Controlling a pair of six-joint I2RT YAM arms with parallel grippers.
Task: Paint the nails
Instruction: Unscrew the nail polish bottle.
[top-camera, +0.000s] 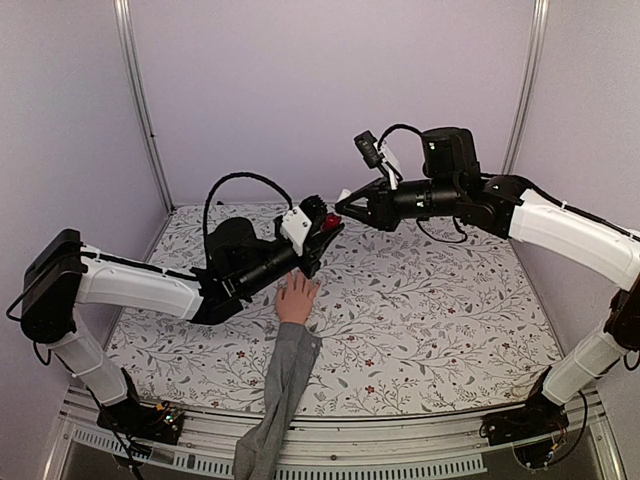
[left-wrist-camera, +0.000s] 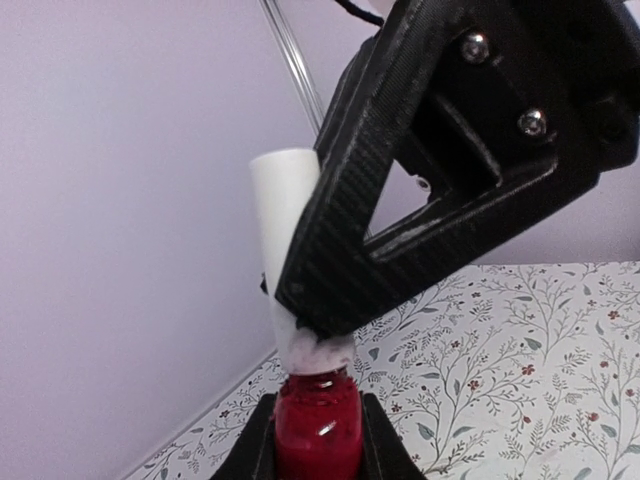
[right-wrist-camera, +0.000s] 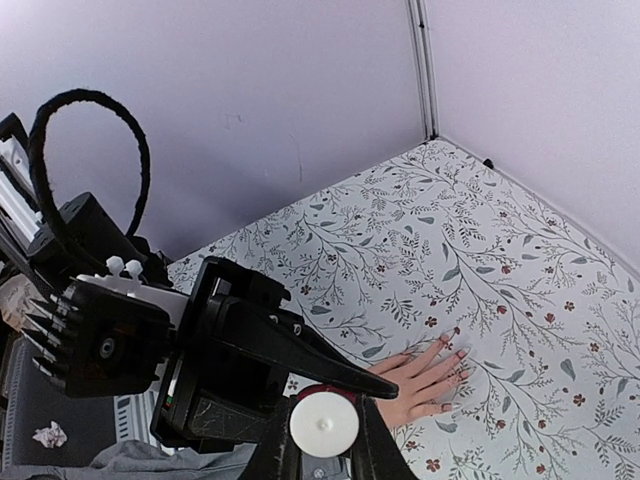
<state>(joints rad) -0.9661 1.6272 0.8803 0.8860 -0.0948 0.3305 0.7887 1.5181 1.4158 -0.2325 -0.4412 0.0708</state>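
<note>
Progress looks early: your left end effector (left-wrist-camera: 318, 452) clamps the red bottle (left-wrist-camera: 318, 425), your right end effector (right-wrist-camera: 323, 442) pinches its white cap (right-wrist-camera: 323, 423); nails (right-wrist-camera: 458, 352) wait mid-bench (top-camera: 450, 300), just nearer, seemingly unpainted.

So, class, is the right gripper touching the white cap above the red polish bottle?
Touching. In the left wrist view the right gripper has a black finger pressed against the white cap, above the red bottle.

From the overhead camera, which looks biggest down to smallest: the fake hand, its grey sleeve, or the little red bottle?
1. grey sleeve, clearly largest
2. mannequin hand
3. red polish bottle, smallest, even though it is held up off the table
</note>
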